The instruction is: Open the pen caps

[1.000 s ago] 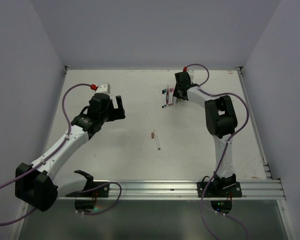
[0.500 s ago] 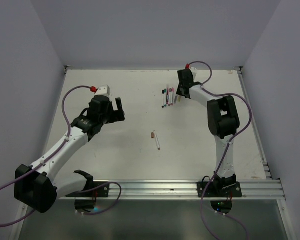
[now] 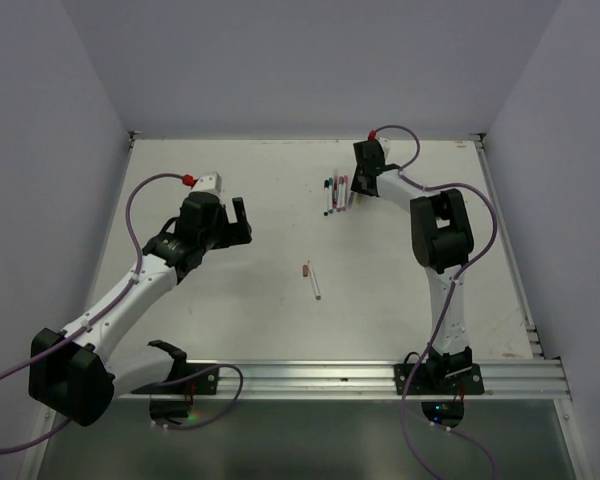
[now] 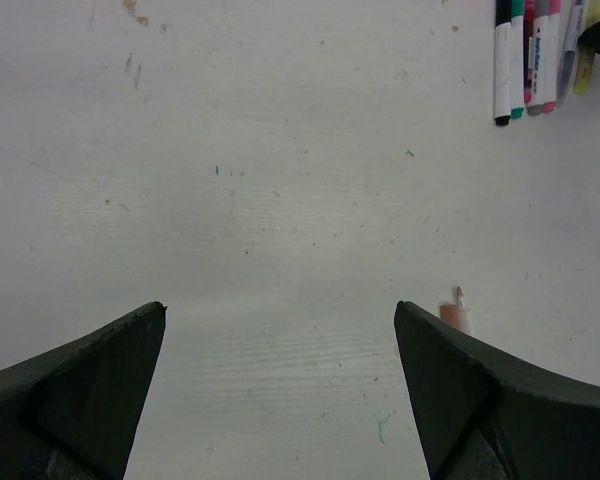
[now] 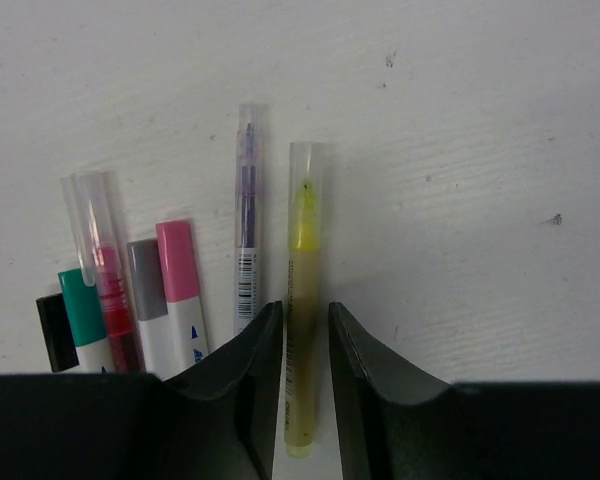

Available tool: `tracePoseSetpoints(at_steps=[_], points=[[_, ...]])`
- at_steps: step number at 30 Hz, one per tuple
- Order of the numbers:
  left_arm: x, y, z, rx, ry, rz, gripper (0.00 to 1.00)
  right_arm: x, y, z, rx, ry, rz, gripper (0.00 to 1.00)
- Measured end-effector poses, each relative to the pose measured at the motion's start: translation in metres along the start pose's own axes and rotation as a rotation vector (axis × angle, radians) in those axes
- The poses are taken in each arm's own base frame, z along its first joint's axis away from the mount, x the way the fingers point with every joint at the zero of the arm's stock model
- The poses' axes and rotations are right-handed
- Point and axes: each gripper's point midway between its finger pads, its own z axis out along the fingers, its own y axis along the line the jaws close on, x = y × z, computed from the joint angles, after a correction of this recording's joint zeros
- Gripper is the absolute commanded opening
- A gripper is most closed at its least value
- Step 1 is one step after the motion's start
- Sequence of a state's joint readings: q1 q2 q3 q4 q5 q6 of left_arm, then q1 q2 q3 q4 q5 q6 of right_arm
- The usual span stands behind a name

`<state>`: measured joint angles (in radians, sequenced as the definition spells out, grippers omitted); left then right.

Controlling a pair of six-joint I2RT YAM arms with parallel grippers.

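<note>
The pen caps (image 5: 177,260) sit on a row of pens lying side by side on the tabletop (image 3: 380,300), at about 1 o'clock from its middle in the top view. In the right wrist view they all point to 12 o'clock. From the 9 o'clock end come a black cap (image 5: 52,330), a green cap (image 5: 80,300), a clear cap (image 5: 92,215) over a red pen, a grey cap (image 5: 145,278) and a pink cap. Next lie a thin purple pen (image 5: 246,200) and, at the 3 o'clock end, a yellow pen (image 5: 305,230), each under its own clear cap. The right hand (image 5: 305,305) straddles the yellow pen's barrel below the cap, its two fingers drawn in narrowly and closing on the barrel from either side, just beside the purple pen. Well apart, at 6 o'clock of the row near the tabletop's middle, a small reddish cap (image 3: 306,269) lies off its pen, just beside a bare-tipped white pen (image 3: 316,285). At 10 o'clock of that pair the left hand (image 3: 240,222) hangs over bare tabletop with its fingers spread wide, holding nothing.
</note>
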<state>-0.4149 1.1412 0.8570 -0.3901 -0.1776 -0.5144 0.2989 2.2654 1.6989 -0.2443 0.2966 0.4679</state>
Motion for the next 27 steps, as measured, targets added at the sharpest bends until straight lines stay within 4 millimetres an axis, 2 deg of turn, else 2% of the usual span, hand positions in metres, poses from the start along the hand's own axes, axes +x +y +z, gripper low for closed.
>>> tracePoseSetpoints(at_steps=[4,8,12,14,17,20,23,26,27], points=[[0.002,-0.002,0.0,0.013,0.009,-0.002,1.0,0.004,-0.003,0.0,0.008,0.001,0.002,0.19],[0.003,-0.008,0.0,0.043,0.015,-0.019,1.0,0.009,-0.008,-0.005,0.008,-0.002,0.01,0.0],[0.005,-0.021,0.0,0.11,0.025,-0.044,1.0,0.024,-0.019,-0.021,0.005,0.012,0.007,0.0],[0.008,-0.028,0.0,0.149,0.033,-0.059,1.0,0.04,-0.027,-0.036,0.0,0.033,-0.004,0.0],[0.013,-0.039,0.001,0.204,0.045,-0.088,0.99,0.063,-0.037,-0.065,-0.02,0.059,-0.033,0.0],[0.017,-0.052,-0.001,0.255,0.053,-0.11,0.99,0.096,-0.038,-0.104,-0.079,0.08,-0.084,0.0],[0.019,-0.073,-0.006,0.321,0.053,-0.119,0.99,0.122,-0.019,-0.151,-0.194,0.056,-0.147,0.0],[0.022,-0.098,-0.015,0.392,0.049,-0.116,0.98,0.136,0.017,-0.202,-0.369,-0.008,-0.179,0.0],[0.023,-0.109,-0.018,0.422,0.049,-0.117,0.95,0.141,0.03,-0.226,-0.452,-0.035,-0.183,0.0]])
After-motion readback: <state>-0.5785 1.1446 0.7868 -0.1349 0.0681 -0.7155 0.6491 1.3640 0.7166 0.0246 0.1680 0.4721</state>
